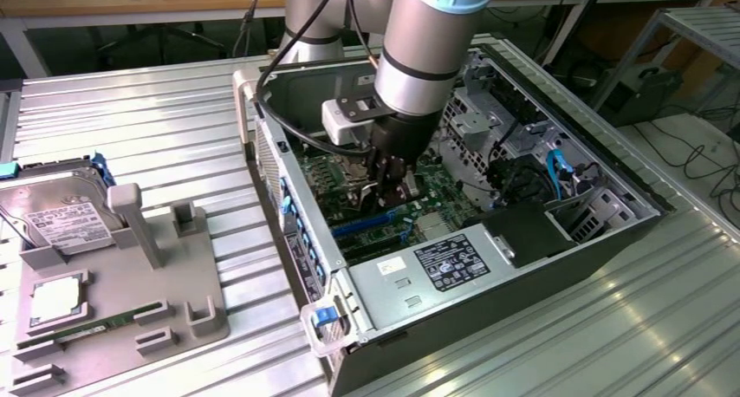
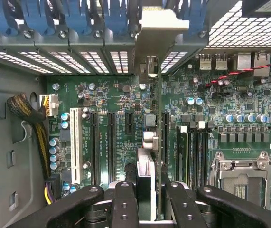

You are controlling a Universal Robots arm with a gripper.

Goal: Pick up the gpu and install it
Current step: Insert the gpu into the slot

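**Green board edge-on in the tool, install step underway**

Grey fixture tray [image 1: 116, 315] on the exterior view's left: hard drive [image 1: 64, 224], square silver chip and memory stick [image 1: 99, 326] sit in it, other slots bare. So pickup looks done; I judge we're at insertion.

Mid-frame, the open PC case [image 1: 463, 241] lies on its side, arm reaching down into it. The tool [image 1: 391, 185] is partly closed, fingers [image 2: 126, 204] pinching the gpu [image 2: 160, 156]. Card is held edge-on, upright over the motherboard [image 2: 126, 123], its silver bracket [image 2: 161, 28] up at the rear slot wall by the blue latches [image 2: 102, 14]. It sits along a black expansion slot [image 2: 165, 142]; whether the edge connector is seated, can't tell.

Next move calls for a straight push down, card square to the slot, bracket lined with its opening. Tilt risks a jam.

Worktop [image 1: 151, 128] is ribbed aluminium. Right side: lab room, metal rack [image 1: 694, 42], floor cables [image 1: 694, 146].
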